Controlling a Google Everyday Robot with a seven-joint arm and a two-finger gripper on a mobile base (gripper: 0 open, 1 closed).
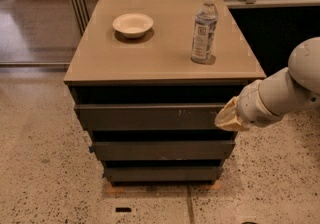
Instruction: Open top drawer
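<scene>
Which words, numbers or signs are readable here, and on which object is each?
Label on the bottle: too blurred to read.
The bowl, cabinet top and top drawer: no text.
The gripper, at the right end of the top drawer's front: no text.

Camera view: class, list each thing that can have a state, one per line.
top drawer: looks shut
middle drawer: looks shut
bottom drawer: looks shut
bottle: upright, cap on
bowl: upright, empty
claw: at the top drawer's right end
</scene>
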